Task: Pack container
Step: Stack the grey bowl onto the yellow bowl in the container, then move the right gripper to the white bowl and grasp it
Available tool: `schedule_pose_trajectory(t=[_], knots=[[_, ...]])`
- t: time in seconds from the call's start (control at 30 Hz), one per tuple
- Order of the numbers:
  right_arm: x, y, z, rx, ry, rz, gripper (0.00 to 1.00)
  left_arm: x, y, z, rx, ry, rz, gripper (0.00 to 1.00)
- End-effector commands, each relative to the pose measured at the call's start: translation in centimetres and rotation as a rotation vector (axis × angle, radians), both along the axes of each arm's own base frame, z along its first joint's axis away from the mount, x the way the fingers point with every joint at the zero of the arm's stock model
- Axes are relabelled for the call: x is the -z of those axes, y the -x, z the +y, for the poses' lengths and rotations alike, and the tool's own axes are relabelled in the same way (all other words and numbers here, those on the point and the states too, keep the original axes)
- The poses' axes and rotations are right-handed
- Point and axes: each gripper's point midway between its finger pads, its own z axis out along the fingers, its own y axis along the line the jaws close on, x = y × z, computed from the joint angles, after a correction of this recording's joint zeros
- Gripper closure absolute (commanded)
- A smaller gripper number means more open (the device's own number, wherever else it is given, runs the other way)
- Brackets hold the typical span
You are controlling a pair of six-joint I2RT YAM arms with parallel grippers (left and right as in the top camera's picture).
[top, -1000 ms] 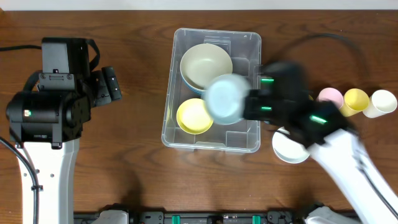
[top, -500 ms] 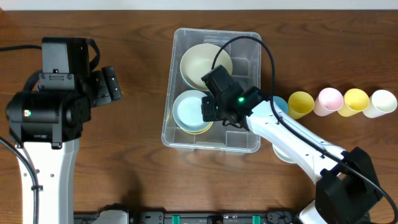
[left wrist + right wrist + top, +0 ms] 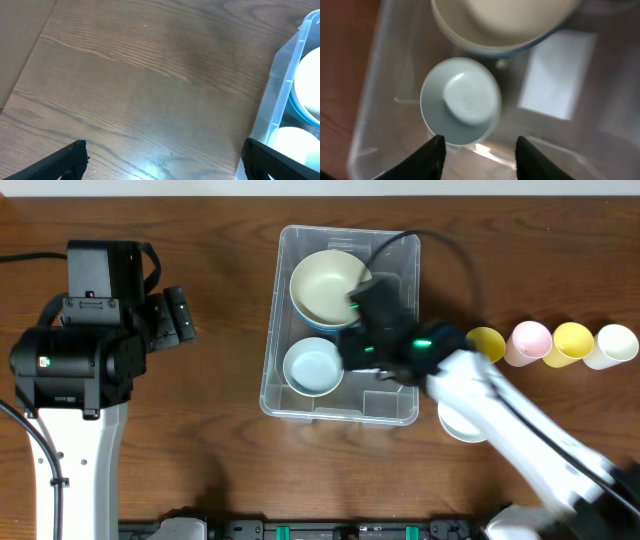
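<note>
My right pincer hangs over the clear container in the middle of the desk. Its two dark fingers are partly open and hold nothing. Right below it, at the container's 6 o'clock end in the overhead view, a light blue bowl sits upright in a yellow bowl. In my right wrist view the bowl lies just at 12 o'clock from my fingertips, apart from them. At the container's 12 o'clock end a larger cream bowl rests with a blue rim showing under its edge. My right arm is blurred in the overhead view. At 3 o'clock from the container a row of cups stands on the desk, yellow, pink, yellow and cream, and a white dish lies partly under my arm. My left pincer is well away at 9 o'clock, over bare wood, its fingers wide apart and empty.
</note>
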Motion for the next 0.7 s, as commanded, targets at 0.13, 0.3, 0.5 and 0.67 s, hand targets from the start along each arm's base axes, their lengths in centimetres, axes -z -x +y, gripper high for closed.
schedule_pose_trajectory(t=[0.13,0.3,0.5,0.67], knots=[[-9.7,0.5,-15.1,0.422,-0.03,-0.187,0.43,-0.2,0.0,0.2,-0.019,0.008,-0.01,0.02],[-9.3,4.5,-24.3,0.726,0.03,-0.105,0.32,-0.2,0.0,0.2,-0.019,0.008,-0.01,0.02],[-4.1,7.6,-28.3,0.884,0.099,0.107,0.26,-0.2,0.0,0.1,-0.018,0.008,-0.01,0.02],[2.7,8.4,-27.6,0.865,0.103,0.262,0.25,-0.2,0.0,0.2,-0.019,0.008,-0.01,0.02]])
